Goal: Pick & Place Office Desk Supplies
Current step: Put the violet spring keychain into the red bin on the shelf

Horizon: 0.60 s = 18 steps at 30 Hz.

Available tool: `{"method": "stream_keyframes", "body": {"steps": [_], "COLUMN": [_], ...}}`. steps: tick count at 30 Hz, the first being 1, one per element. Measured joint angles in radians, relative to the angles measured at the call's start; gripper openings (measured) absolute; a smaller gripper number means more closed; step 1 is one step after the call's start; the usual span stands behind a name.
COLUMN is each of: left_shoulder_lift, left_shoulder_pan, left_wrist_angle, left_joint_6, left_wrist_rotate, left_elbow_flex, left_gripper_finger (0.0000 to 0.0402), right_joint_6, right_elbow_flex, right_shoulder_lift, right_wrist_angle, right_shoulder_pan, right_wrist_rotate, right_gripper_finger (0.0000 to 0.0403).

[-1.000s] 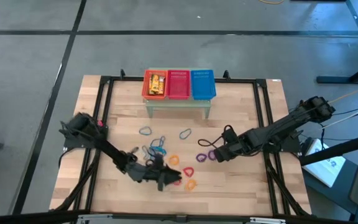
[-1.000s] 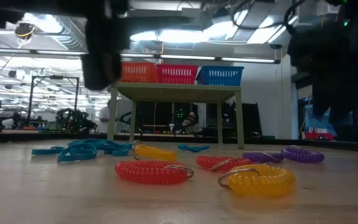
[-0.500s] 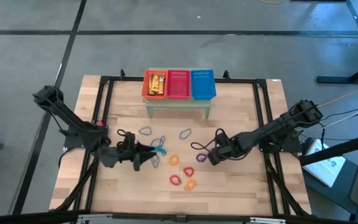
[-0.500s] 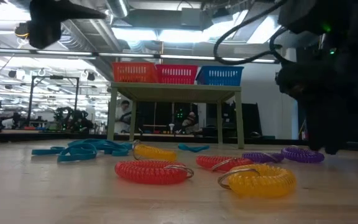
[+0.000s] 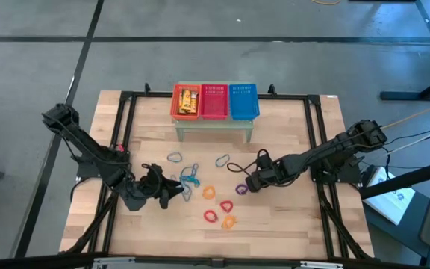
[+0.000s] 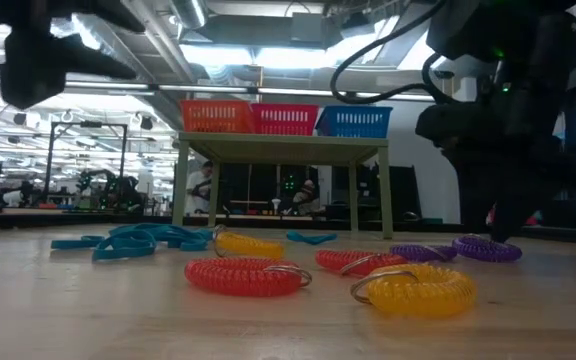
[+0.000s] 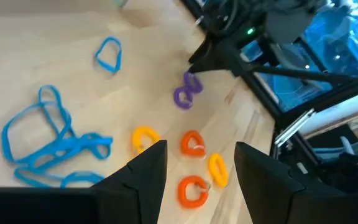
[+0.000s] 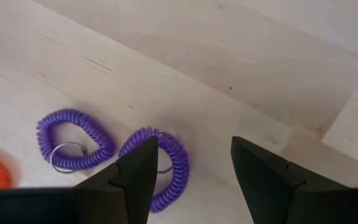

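Small coil loops lie flat on the wooden table (image 5: 290, 224): blue ones (image 5: 190, 176), orange ones (image 5: 209, 192), red ones (image 5: 211, 217) and two purple ones (image 8: 73, 146), (image 8: 160, 163). Yellow-orange blocks (image 5: 187, 99) lie in the orange basket. My right gripper (image 5: 249, 181) is open and empty just above the purple loops (image 6: 486, 248), touching none; its fingers (image 8: 135, 177) show in the right wrist view. My left gripper (image 5: 172, 191) is open and empty, raised beside the blue loops (image 7: 48, 146).
An orange basket (image 5: 178, 112), a red one (image 5: 214, 101) and a blue one (image 5: 244, 101) stand side by side on a small pale stand (image 5: 213, 125) at the table's far middle. Black frame rails (image 5: 125, 127) run along the table's sides. Bare wood shows near the front edge.
My left gripper has risen and gone from the red and orange loops near the front toward the table's left and far side, and now stands by the blue loops. My right gripper has moved toward the table's left and come down over the purple loops. The loops have stayed put.
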<state>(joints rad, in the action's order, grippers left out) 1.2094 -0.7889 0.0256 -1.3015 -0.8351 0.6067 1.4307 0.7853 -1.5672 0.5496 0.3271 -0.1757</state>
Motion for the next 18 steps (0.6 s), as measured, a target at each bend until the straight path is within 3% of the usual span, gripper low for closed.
{"method": "stream_keyframes", "body": {"steps": [6, 18], "left_shoulder_lift": [0.082, 0.172], "left_shoulder_pan": [-0.025, -0.042], "left_wrist_angle": [0.038, 0.190], "left_joint_6": [-0.086, -0.102], "left_wrist_rotate": [0.002, -0.010], "left_elbow_flex": [0.000, 0.000], "left_gripper_finger": [0.0182, 0.0182], "right_joint_6": [-0.022, -0.078], "right_elbow_flex": [0.002, 0.000], "right_shoulder_lift": [-0.050, -0.042], "right_wrist_angle": [-0.011, -0.027], "right_shoulder_pan": [0.001, 0.001], "right_wrist_rotate": [0.052, 0.084], "right_gripper_finger": [0.0206, 0.0206]}}
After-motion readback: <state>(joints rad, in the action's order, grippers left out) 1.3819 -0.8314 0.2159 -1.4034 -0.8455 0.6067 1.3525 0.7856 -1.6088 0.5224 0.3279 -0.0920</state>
